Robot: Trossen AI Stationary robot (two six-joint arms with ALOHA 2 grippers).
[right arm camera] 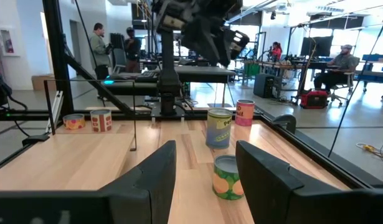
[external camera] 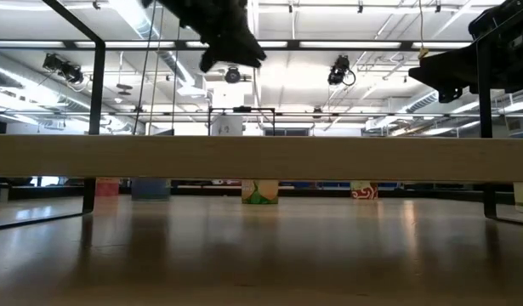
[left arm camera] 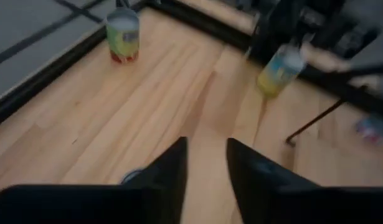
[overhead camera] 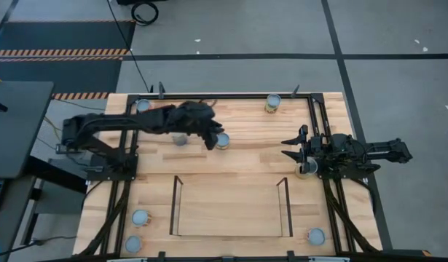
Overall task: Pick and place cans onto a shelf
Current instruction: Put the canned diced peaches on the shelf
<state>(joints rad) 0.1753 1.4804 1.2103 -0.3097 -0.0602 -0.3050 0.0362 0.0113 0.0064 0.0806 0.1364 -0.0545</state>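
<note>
Bench: light wood planks, black metal frame round the edges. Grey floor beyond it, crossed by dark tape lines. Hazard-striped black/orange strip at far left, w/ a dark mat above it. Black cable runs across floor to a coiled loop. Grey desk corner at left edge. Low view: open hall w/ ceiling strip lights, cameras hung on rails. Right wrist view: two persons standing at back left, seated person at desks back right, red case on floor.
</note>
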